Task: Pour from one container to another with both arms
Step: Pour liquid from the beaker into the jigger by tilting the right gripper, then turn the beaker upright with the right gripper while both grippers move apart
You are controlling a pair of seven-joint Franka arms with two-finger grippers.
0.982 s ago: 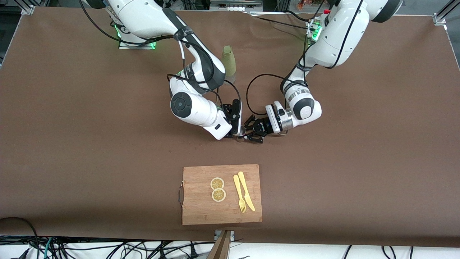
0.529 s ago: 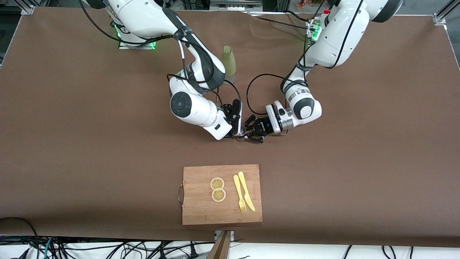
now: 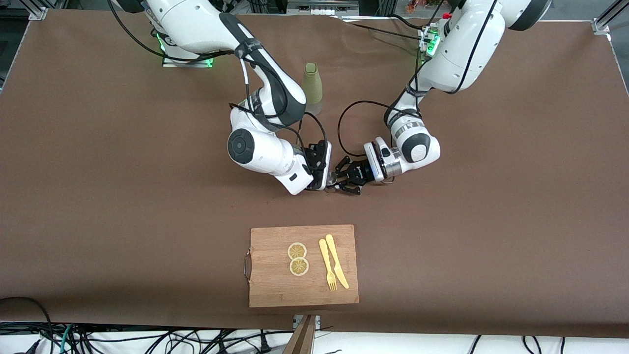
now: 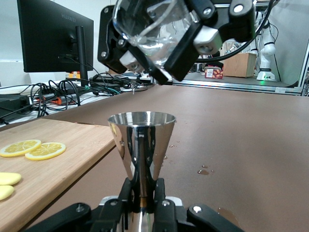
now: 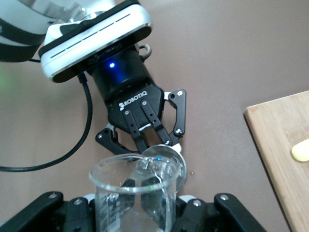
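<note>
A small steel measuring cup [image 4: 141, 145], cone-shaped with its wide mouth up and its narrow stem down, is held upright by the left end effector [image 4: 143, 193], whose fingers are closed on the stem just above the brown surface [image 3: 467, 221]. A clear glass beaker [image 5: 135, 193] is gripped by the right end effector [image 5: 140, 220], whose fingers are closed on its wall. The beaker is seen directly above the steel cup, tilted so that its open mouth and pouring lip are turned down toward the cup's mouth, with its long axis slanted well off vertical; in the left wrist view the beaker [image 4: 154, 29] hangs over the cup without touching it. The cup's polished wall mirrors the surroundings, and a few drops lie on the surface close to it. In the front view the two end effectors are seen meeting near the middle of the surface, the left end effector [image 3: 344, 179] just beside the right end effector [image 3: 324, 183]. A wooden cutting board [image 3: 275, 285] lies nearer the front camera, carrying two lemon slices [image 3: 298, 258], a yellow fork [image 3: 327, 264] and a yellow knife [image 3: 336, 260]. An olive-green bottle [image 3: 312, 83] stands upright on the surface, farther from the front camera than the end effectors.
</note>
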